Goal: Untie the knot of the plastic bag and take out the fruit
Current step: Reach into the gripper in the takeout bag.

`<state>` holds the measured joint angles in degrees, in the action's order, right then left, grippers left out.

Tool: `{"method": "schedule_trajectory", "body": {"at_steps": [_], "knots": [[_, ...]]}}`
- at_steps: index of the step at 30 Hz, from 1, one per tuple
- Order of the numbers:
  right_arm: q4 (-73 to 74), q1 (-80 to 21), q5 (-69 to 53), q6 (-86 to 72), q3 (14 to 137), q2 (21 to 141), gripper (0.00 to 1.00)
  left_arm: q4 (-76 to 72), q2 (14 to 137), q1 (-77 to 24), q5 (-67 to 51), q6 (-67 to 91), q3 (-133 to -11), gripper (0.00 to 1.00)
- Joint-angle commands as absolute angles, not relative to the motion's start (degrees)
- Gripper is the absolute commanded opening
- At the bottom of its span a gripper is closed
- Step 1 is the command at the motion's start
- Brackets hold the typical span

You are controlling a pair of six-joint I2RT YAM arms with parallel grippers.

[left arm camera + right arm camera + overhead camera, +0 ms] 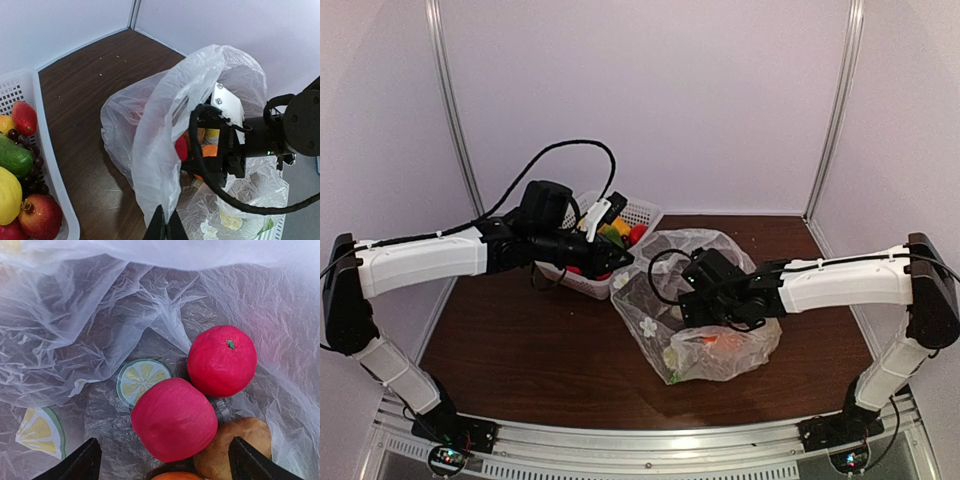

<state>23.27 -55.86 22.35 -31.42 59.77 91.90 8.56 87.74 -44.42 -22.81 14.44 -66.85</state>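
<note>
On the tabletop (pixel 520 340), the left pincer (pixel 165 227) pinches the plastic bag's (pixel 720 350) raised rim, beside a white basket (pixel 642 212). The right pincer (pixel 165 461), spread wide, sits inside, crinkled film around it, above the fruit (pixel 172 420).

Soft, even light with a faint lilac cast; shadows are gentle.
From above, your lens bends the frame posts (pixel 453 110) at the sides, and the plastic bag (pixel 695 245) throws only a faint shadow on the dark tabletop (pixel 520 350). In your left wrist view the bag's film glows pale and milky where light passes through it. Your right wrist view is sharp on the two red fruits (pixel 175 420), while the film along its top edge is washed out and blurred.
</note>
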Motion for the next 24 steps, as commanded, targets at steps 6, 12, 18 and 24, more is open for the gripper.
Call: {"method": "schedule_trajectory", "body": {"at_steps": [6,12,18,24], "knots": [[18.63,-53.20,21.94,-28.91,62.74,99.67,0.90,6.69,86.84,-44.55,-22.33,13.43,-66.44,0.00],[17.76,-52.69,21.47,-30.08,62.19,103.09,0.91,6.78,86.84,-44.51,-22.19,13.36,-66.45,0.00],[16.83,-52.65,20.45,-30.14,61.83,102.25,0.76,6.77,86.93,-44.47,-22.01,13.28,-66.45,0.00],[15.49,-52.60,18.80,-29.81,60.55,99.19,0.69,7.02,87.02,-44.51,-21.69,13.32,-66.53,0.00]]}}
